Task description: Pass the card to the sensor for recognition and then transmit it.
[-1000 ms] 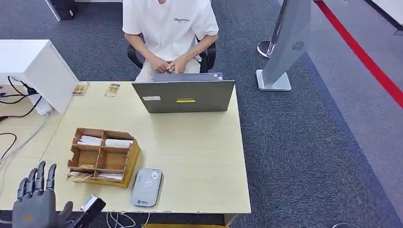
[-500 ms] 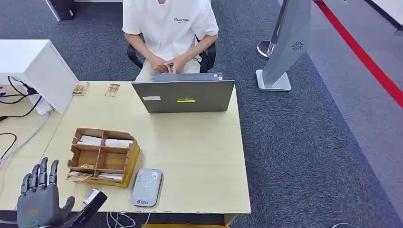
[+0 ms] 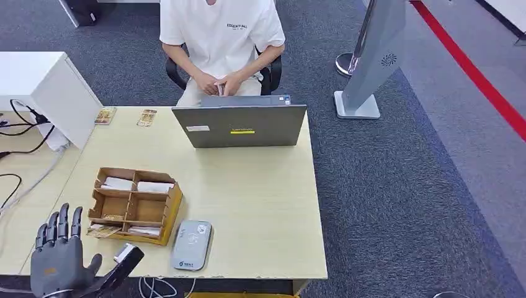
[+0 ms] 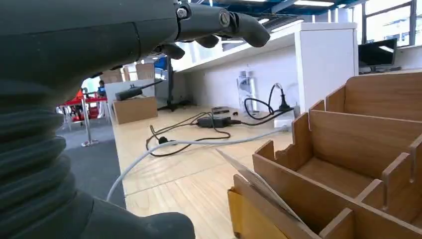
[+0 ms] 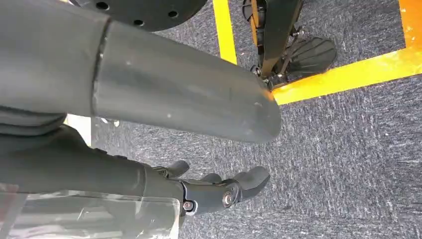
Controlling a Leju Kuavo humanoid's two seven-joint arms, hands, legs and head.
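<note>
The left hand [image 3: 60, 264] is at about 8 o'clock in the head view, raised at the near left corner of the table [image 3: 260, 205], with its fingers spread apart and nothing in them. The card [image 3: 103, 231] leans at a tilt and sticks out of the near left slot of the wooden box [image 3: 133, 206], at about 2 o'clock from that hand, with its long side running left to right; the grey sensor [image 3: 191, 244] lies just beside the box at its 4 o'clock. The right hand [image 5: 219, 191] hangs down over the carpet, its fingers a bit curled and holding nothing.
</note>
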